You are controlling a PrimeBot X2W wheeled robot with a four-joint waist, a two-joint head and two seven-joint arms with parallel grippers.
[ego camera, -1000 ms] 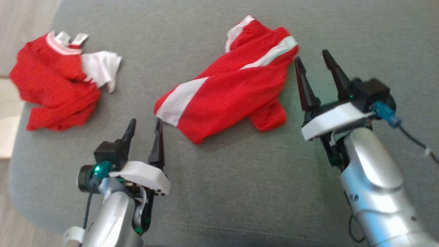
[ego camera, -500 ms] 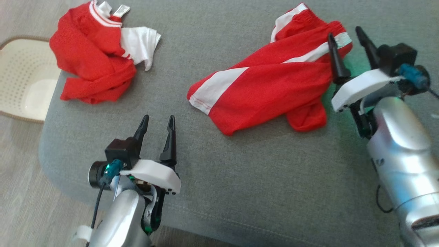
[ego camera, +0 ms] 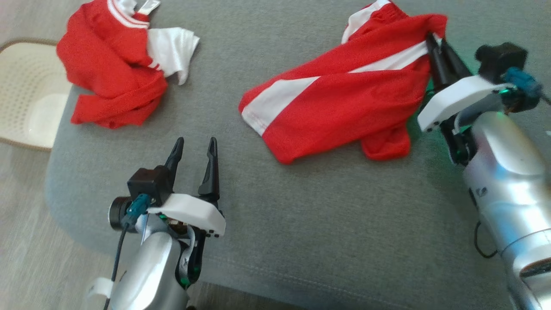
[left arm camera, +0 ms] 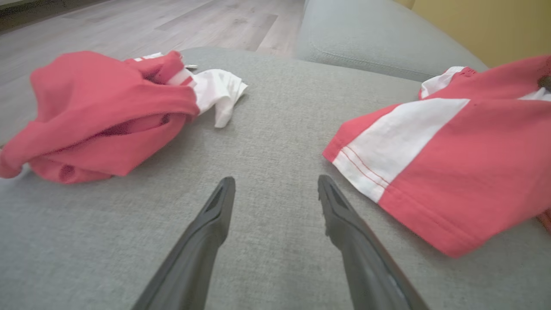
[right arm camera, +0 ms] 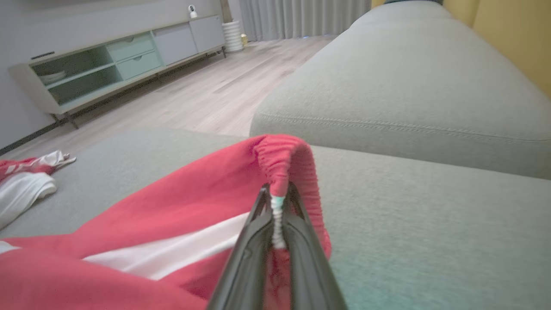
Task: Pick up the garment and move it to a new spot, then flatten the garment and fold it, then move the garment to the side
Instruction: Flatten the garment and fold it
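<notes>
The garment [ego camera: 335, 107] is a pair of red shorts with a white side stripe, lying crumpled on the grey cushion [ego camera: 327, 224]. My right gripper [ego camera: 434, 43] is shut on its elastic waistband at the far right end, and that edge is pulled up a little. The right wrist view shows the waistband [right arm camera: 284, 159] pinched between the fingers of my right gripper [right arm camera: 275, 193]. My left gripper [ego camera: 196, 144] stands open over bare cushion, left of the shorts' hem. In the left wrist view the left gripper [left arm camera: 275, 185] holds nothing, with the garment [left arm camera: 452, 150] to its right.
A second red and white garment [ego camera: 107, 73] lies bunched at the cushion's far left corner. A pale perforated basket [ego camera: 26, 99] sits on the wooden floor beyond the left edge. Another grey cushion [right arm camera: 409, 86] rises behind, and a low cabinet [right arm camera: 107, 60] stands across the room.
My right gripper has gone from open beside the waistband to shut on it, lifting that edge. The left gripper stays open. The head camera has shifted.
</notes>
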